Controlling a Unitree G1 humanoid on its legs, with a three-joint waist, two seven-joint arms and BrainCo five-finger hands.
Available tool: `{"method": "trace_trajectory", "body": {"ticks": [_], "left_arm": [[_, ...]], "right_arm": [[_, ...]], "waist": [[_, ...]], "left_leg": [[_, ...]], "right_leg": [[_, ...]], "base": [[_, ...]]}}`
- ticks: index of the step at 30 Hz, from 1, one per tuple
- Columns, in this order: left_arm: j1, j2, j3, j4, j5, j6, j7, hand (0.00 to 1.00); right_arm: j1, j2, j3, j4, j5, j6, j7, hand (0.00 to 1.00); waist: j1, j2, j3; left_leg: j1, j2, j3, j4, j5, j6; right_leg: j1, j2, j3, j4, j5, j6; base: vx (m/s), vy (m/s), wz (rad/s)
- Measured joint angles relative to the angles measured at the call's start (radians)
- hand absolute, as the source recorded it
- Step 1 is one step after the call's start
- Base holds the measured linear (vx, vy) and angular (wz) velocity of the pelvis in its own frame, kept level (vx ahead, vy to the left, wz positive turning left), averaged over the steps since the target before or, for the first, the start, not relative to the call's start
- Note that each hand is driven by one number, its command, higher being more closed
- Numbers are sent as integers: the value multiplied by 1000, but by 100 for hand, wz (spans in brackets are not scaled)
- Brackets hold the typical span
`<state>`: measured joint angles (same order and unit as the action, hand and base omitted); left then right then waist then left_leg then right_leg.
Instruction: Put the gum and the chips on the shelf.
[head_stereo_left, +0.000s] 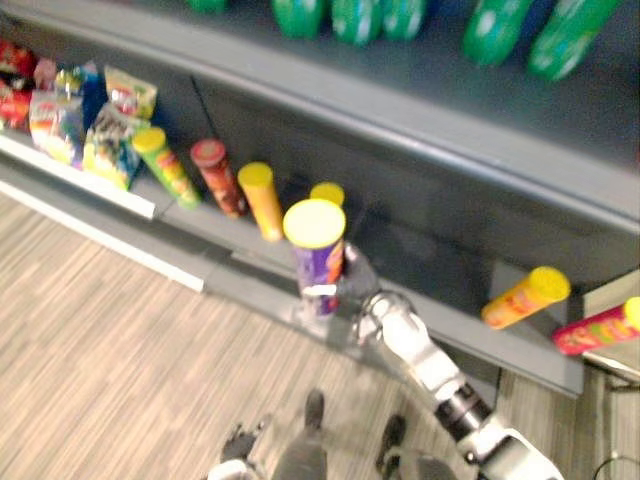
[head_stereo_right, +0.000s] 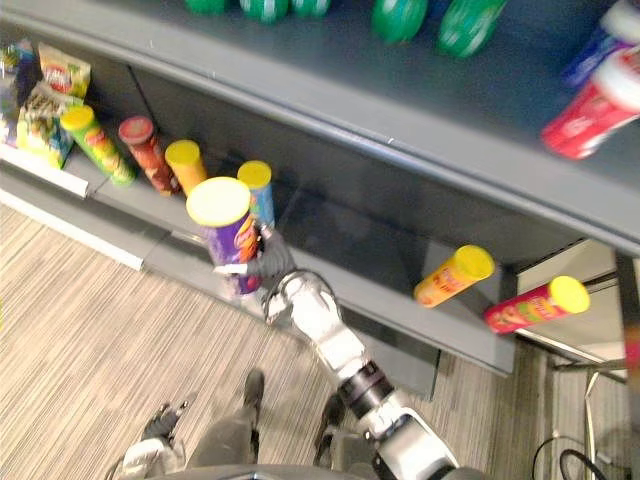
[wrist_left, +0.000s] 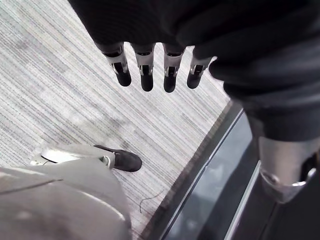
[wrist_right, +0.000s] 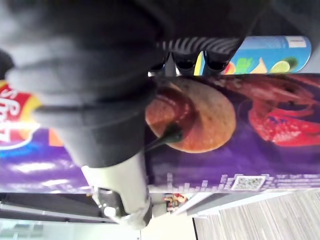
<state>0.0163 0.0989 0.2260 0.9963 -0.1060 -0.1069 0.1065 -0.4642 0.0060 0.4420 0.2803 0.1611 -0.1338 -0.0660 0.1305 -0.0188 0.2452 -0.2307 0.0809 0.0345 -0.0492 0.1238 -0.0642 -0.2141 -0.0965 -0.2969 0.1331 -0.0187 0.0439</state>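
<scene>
the right hand (head_stereo_right: 270, 258) is clenched round the purple chips can (head_stereo_right: 228, 240), held upright at the shelf (head_stereo_left: 440, 320) edge, with a blue can (wrist_right: 270, 52) just past its fingers. the left hand (wrist_left: 146, 75) hangs slack, fingers straight, over the floor (wrist_left: 60, 90).

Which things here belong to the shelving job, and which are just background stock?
Job: purple chips can, gripped by the right hand; lower shelf.
Lying about: green bottles above, snack bags, other cans on the shelf; left hand idle.
</scene>
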Motion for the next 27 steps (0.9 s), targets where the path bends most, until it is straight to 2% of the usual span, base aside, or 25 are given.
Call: {"method": "trace_trajectory", "body": {"ticks": [2, 4, 8, 11, 15, 19, 27], "left_arm": [[-33, -5, -36, -44, -8, -5, 6, 0], [-54, -4, -73, -78, -9, -18, 7, 0], [-65, -6, -150, -136, -15, -26, 4, 0], [-63, -9, -203, -194, -54, -40, 2, 0], [-63, -14, -224, -265, -88, -50, 0, 0], [-62, -25, -230, -333, -89, -59, -1, 0], [-57, -65, -229, -373, -90, -59, 0, 0]], "right_arm": [[-85, 3, -73, 45, -13, 0, -48, 100], [-152, 3, -153, 63, -47, 0, -95, 100], [-261, 3, -305, 89, -83, 0, -177, 100], [-306, 3, -427, 78, -85, 0, -264, 100], [-306, 12, -434, 25, -98, 1, -316, 100], [-297, 41, -435, -59, -122, 1, -374, 100], [-239, 88, -433, -112, -124, -1, -407, 100]], "waist": [[11, 34, 68], [13, 54, 100], [16, 76, 151], [25, 94, 173], [24, 104, 181], [20, 107, 191], [21, 106, 194]], "left_leg": [[-60, -1, -8, 65, -5, 3], [-116, -2, -24, 96, -5, 2], [-182, -6, -40, 142, -9, -2], [-226, -19, -41, 165, -15, 4], [-273, -12, -15, 207, -29, 5], [-308, 19, 42, 274, -59, 6], [-345, 58, 92, 393, -130, 5]], "right_leg": [[-47, -10, -6, 52, -11, -5], [-98, -17, -21, 92, -20, -11], [-172, -36, -30, 176, -54, -16], [-246, -69, -31, 274, -108, -18], [-301, -85, -31, 341, -143, -26], [-326, -98, -41, 401, -181, -29], [-330, -106, -51, 447, -222, -29]], "base": [[-71, -18, 11], [-54, -37, 19], [-56, -43, 14], [-38, -37, 11], [-23, -60, 6], [20, -80, 7], [68, -45, -3]]}}
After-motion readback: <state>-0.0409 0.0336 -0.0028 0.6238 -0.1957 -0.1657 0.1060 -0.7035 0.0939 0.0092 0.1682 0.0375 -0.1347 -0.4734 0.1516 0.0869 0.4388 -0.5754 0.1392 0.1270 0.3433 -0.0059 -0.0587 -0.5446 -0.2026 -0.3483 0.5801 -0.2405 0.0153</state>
